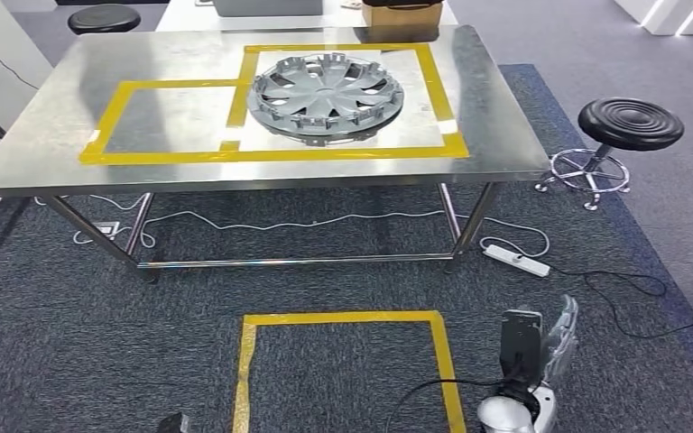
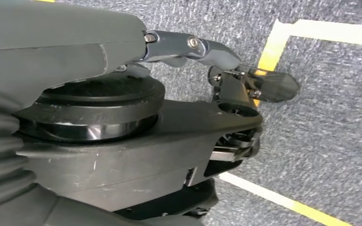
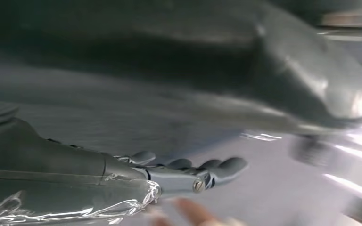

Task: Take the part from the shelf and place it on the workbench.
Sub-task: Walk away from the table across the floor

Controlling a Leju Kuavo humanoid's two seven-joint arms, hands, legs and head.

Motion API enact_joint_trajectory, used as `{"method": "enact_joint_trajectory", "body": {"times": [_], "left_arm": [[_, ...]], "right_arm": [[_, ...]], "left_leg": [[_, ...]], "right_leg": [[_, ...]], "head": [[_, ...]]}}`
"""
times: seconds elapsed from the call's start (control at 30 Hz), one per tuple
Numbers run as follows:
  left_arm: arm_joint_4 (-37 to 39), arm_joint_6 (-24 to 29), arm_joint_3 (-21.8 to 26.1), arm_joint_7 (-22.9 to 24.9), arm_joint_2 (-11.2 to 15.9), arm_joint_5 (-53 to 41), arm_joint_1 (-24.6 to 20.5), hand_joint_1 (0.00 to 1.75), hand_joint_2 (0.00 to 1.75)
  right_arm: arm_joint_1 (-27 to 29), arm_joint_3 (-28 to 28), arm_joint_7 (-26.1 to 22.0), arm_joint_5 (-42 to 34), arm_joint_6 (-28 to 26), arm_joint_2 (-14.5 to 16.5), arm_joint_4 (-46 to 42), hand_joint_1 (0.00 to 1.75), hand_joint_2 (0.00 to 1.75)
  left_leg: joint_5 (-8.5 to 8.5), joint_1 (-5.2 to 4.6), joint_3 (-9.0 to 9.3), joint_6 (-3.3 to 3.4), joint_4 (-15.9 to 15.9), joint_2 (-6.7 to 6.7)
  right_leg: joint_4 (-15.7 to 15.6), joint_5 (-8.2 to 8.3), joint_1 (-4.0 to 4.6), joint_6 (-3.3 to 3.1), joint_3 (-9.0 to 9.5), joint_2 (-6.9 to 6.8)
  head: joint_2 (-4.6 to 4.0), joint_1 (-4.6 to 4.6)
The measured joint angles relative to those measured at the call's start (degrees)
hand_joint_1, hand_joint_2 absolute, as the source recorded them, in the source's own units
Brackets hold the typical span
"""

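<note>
I see the grey plastic hubcap (image 1: 326, 96) lying upper centre on the taped steel workbench (image 1: 45, 135); placing looks done; my left hand (image 2: 207, 122) and right hand (image 3: 188, 172) hold nothing, fingers extended.

Hubcap (image 1: 326, 95) fills one taped workbench (image 1: 45, 135) square; neighbouring square bare.

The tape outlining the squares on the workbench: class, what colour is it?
Yellow tape, clearest in the head view.
</note>
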Motion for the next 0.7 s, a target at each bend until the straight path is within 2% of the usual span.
{"method": "enact_joint_trajectory", "body": {"times": [0.03, 0.07, 0.1, 0.17, 0.2, 0.23, 0.27, 0.3, 0.37, 0.4, 0.43, 0.47, 0.53, 0.6, 0.7], "left_arm": [[0.0, -0.1, 0.0, 0.0, 0.0, -0.2, 0.0, 0.0, 0.0], [0.0, -0.2, -0.1, 0.0, 0.1, -0.5, 0.0, 0.0, 0.0], [0.0, -0.2, -0.1, 0.0, 0.1, -0.7, 0.0, 0.0, 0.0], [0.0, -0.3, -0.2, 0.0, 0.2, -1.0, 0.1, 0.0, 0.0], [0.0, -0.3, -0.2, 0.0, 0.3, -1.1, 0.1, 0.0, 0.0], [0.0, -0.3, -0.2, 0.0, 0.4, -1.2, 0.2, 0.0, 0.0], [0.0, -0.3, -0.2, 0.0, 0.4, -1.2, 0.3, 0.0, 0.0], [0.0, -0.3, -0.2, 0.0, 0.5, -1.2, 0.3, 0.0, 0.0], [0.0, -0.3, -0.2, 0.0, 0.6, -1.2, 0.3, 0.0, 0.0], [0.0, -0.3, -0.2, -0.1, 0.6, -1.1, 0.3, 0.0, 0.0], [0.0, -0.3, -0.2, -0.1, 0.6, -1.1, 0.3, 0.0, 0.0], [0.0, -0.4, -0.2, -0.1, 0.6, -1.2, 0.3, 0.0, 0.0], [0.0, -0.7, -0.4, -0.1, 0.6, -2.0, 0.4, 0.0, 0.0], [0.0, -1.1, -0.7, 0.0, 0.7, -2.7, 0.5, 0.0, 0.0], [0.0, -1.4, -1.3, 0.0, 1.0, -2.9, 0.6, 0.0, 0.0]], "right_arm": [[-1.2, -2.5, -1.0, -0.7, 0.6, -0.2, 5.4, 0.0, 0.0], [-2.2, -4.9, -1.8, -1.6, 1.7, -0.4, 10.4, 0.0, 0.0], [-3.0, -7.0, -2.5, -2.5, 3.2, -0.7, 14.7, 0.0, 0.0], [-4.1, -10.7, -3.5, -3.6, 5.9, -1.3, 22.0, 0.0, 0.0], [-4.4, -12.2, -3.7, -3.6, 6.6, -1.7, 25.2, 0.0, 0.0], [-4.6, -13.5, -3.8, -3.3, 6.9, -2.0, 28.1, 0.0, 0.0], [-4.7, -14.6, -3.7, -2.9, 7.2, -2.4, 30.8, 0.0, 0.0], [-4.9, -15.4, -3.4, -2.3, 7.5, -2.7, 33.1, 0.0, 0.0], [-5.0, -16.4, -2.3, -0.7, 8.1, -3.3, 37.0, 0.0, 0.0], [-5.0, -16.6, -1.3, 0.1, 8.6, -3.6, 38.7, 0.0, 0.0], [-4.9, -16.8, -0.2, 0.8, 9.4, -3.9, 40.2, 0.0, 0.0], [-4.8, -17.0, 1.7, 1.0, 11.0, -4.2, 41.7, 0.0, 0.0], [-4.7, -18.0, 8.5, -0.3, 16.3, -4.9, 44.3, 0.0, 0.0], [-4.2, -19.4, 15.2, -1.4, 21.3, -5.4, 46.1, 0.0, 0.0], [-3.5, -20.1, 18.0, -0.2, 23.0, -5.7, 47.6, 0.0, 0.0]], "left_leg": [[-0.48, 0.03, -0.27, -0.29, 0.5, -0.02], [-1.66, 0.05, -0.94, -0.61, 2.0, -0.05], [-3.5, 0.09, -2.12, -0.94, 4.6, -0.08], [-7.68, 0.19, -5.52, -1.46, 12.5, -0.08], [-8.79, 0.22, -6.87, -1.59, 15.8, -0.08], [-8.79, 0.24, -7.37, -1.63, 17.3, -0.08], [-7.65, 0.26, -6.79, -1.6, 16.6, -0.08], [-5.75, 0.29, -5.18, -1.52, 13.9, -0.08], [-2.42, 0.32, -0.79, -1.25, 6.2, -0.11], [-1.72, 0.33, 0.73, -1.09, 3.4, -0.13], [-1.71, 0.33, 1.58, -0.88, 1.7, -0.15], [-1.99, 0.31, 1.72, -0.6, 1.2, -0.2], [-2.17, 0.48, 1.46, 0.1, 0.8, -0.23], [-1.91, 0.65, 1.21, 0.83, 0.7, -0.24], [-1.52, 0.57, 0.65, 1.44, 0.8, -0.06]], "right_leg": [[-0.1, 0.2, -0.1, -0.32, -0.09, -0.05], [-0.1, 0.41, -0.21, -0.68, -0.21, -0.13], [-0.2, 0.62, -0.33, -1.01, -0.37, -0.22], [-0.1, 0.92, -0.31, -1.42, -0.92, -0.3], [-0.1, 1.02, -0.3, -1.48, -1.16, -0.33], [0.0, 1.09, -0.29, -1.49, -1.35, -0.33], [0.1, 1.14, -0.29, -1.47, -1.46, -0.3], [0.2, 1.15, -0.29, -1.43, -1.51, -0.24], [0.4, 1.12, -0.19, -1.22, -1.61, -0.1], [0.5, 1.13, -0.07, -1.02, -1.7, -0.04], [0.7, 1.17, 0.06, -0.78, -1.89, -0.01], [0.9, 1.25, 0.16, -0.53, -2.12, 0.01], [1.4, 1.01, 0.2, 0.05, -2.6, 0.01], [4.6, -1.36, 0.16, 0.63, -4.12, 0.04], [15.5, -6.89, 0.07, 1.11, -8.95, 0.05]], "head": [[0.0, -0.03], [0.0, -0.12], [0.0, -0.2], [-0.01, -0.38], [-0.01, -0.37], [-0.01, -0.37], [0.0, -0.37], [0.0, -0.37], [0.0, -0.39], [-0.01, -0.37], [0.0, -0.38], [0.01, -0.36], [0.01, -0.33], [0.0, -0.09], [0.0, 0.21]]}}
